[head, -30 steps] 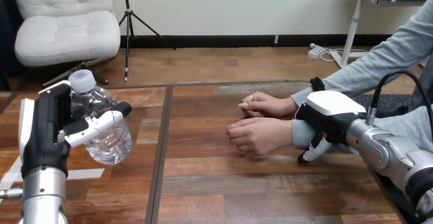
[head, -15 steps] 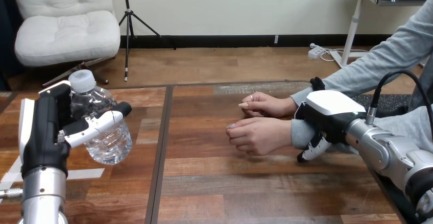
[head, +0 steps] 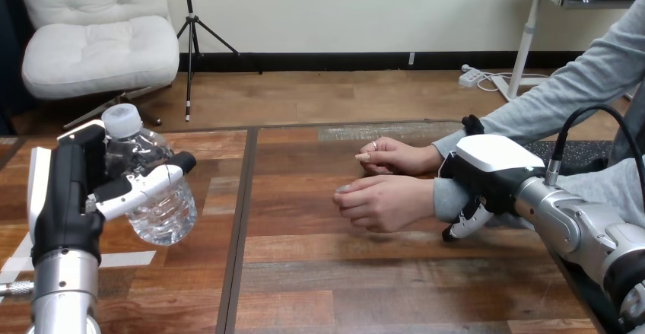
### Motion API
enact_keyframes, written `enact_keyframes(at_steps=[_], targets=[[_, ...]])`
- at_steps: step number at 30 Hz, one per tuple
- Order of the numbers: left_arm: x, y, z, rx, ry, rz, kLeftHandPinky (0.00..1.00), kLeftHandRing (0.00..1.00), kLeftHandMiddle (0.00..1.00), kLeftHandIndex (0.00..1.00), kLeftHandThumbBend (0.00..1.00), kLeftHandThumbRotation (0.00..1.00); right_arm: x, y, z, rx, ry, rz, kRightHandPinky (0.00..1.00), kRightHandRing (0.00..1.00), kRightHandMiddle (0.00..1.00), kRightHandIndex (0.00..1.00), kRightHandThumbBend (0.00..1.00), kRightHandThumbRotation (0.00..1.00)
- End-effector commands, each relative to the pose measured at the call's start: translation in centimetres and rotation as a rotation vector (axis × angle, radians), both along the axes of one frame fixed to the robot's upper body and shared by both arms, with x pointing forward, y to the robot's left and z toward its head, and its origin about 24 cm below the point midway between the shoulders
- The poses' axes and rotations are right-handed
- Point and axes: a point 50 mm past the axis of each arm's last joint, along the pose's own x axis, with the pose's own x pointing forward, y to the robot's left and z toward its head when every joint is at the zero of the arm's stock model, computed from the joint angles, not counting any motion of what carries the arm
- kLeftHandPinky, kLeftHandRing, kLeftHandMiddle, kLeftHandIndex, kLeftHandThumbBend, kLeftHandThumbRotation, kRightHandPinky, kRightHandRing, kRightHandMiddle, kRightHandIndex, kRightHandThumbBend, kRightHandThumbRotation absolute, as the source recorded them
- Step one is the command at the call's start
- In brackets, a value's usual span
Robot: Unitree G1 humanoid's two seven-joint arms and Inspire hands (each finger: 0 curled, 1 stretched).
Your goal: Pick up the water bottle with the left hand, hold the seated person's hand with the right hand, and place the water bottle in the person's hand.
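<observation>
1. The left hand (head: 68,197) is clamped on the water bottle (head: 156,205). Its thumb lies across the front of the bottle and its fingers wrap the far side.
2. The bottle is over the left part of the worktop (head: 342,288), close to its left edge. It is tilted, with the white cap leaning up and away, and it looks lifted clear of the wood, so I judge the pick-up done.
3. The right hand (head: 494,170) lies over the sleeved wrist of the person's nearer hand (head: 380,203), by the worktop's right edge. Its fingers (head: 462,229) curl down round the near side of that wrist, and a black tip shows on the near side. I read this as a hold on the wrist, so the second step looks done or very nearly so.
4. The person's nearer hand rests on the worktop with loosely curled fingers pointing toward the middle, and it holds nothing. The person's farther hand (head: 395,155) rests just behind it, closer to the far edge, and is also empty.
5. The bottle and the person's hands are well apart, with the bare middle of the worktop between them.
6. What is left is the handover. The left arm must carry the bottle across toward the right edge, the person's nearer hand must open or turn to take it, and the left hand must then let go.
</observation>
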Motion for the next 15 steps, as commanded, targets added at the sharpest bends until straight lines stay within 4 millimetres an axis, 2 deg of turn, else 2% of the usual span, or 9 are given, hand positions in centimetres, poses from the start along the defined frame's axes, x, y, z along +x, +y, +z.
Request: enact_keyframes(at_steps=[1,15], targets=[[0.67,-0.63,2.9,0.022,-0.135,-0.03,0.31,0.37,0.41,0.43,0.65,0.0,1.48,0.64,2.8,0.035,-0.116,0.018,0.18,0.23,0.3,0.34,0.7,0.0],[0.7,-0.6,2.85,0.022,-0.136,-0.031,0.31,0.36,0.41,0.43,0.66,0.0,1.6,0.63,2.93,0.034,-0.106,0.007,0.19,0.24,0.31,0.35,0.69,0.0]])
